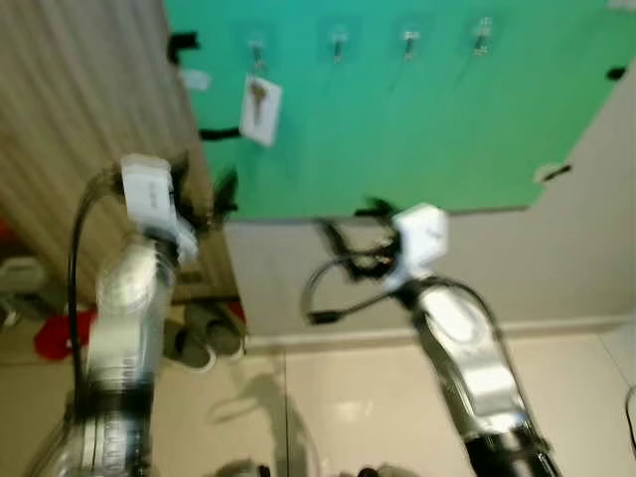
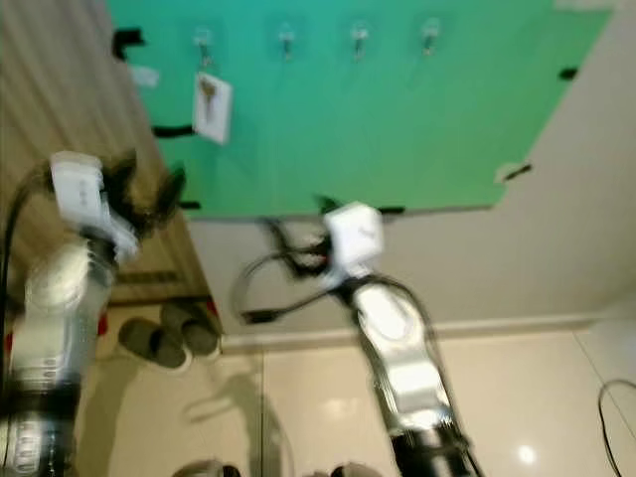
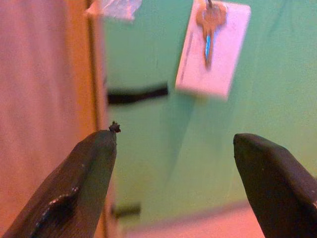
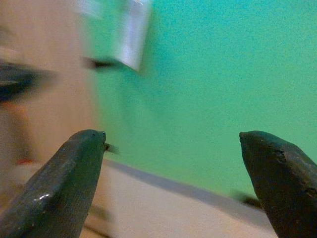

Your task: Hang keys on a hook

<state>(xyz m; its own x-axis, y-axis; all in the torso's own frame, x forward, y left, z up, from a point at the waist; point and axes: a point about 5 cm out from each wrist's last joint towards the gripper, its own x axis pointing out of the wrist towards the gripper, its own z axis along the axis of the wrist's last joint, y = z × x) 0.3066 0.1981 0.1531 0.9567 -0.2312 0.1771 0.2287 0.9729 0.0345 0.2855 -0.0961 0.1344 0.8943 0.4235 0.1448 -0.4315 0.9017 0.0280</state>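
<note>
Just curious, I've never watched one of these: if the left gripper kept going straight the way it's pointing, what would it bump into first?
Probably the green board on the wall. The left gripper is open and aims at bare board just below the white tag with the key. Depth is hard to judge.

The key (image 1: 257,102) hangs on my board's (image 1: 417,139) leftmost hook (image 1: 256,48) — three more hooks to its right, slippers (image 1: 204,333) on the floor below.

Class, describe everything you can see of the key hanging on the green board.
The key looks like brass-coloured metal, with a rounded head at the top and a narrow blade pointing down. It hangs in front of a white rectangular tag, from the leftmost of four small hooks on the green board. No gripper touches it.
</note>
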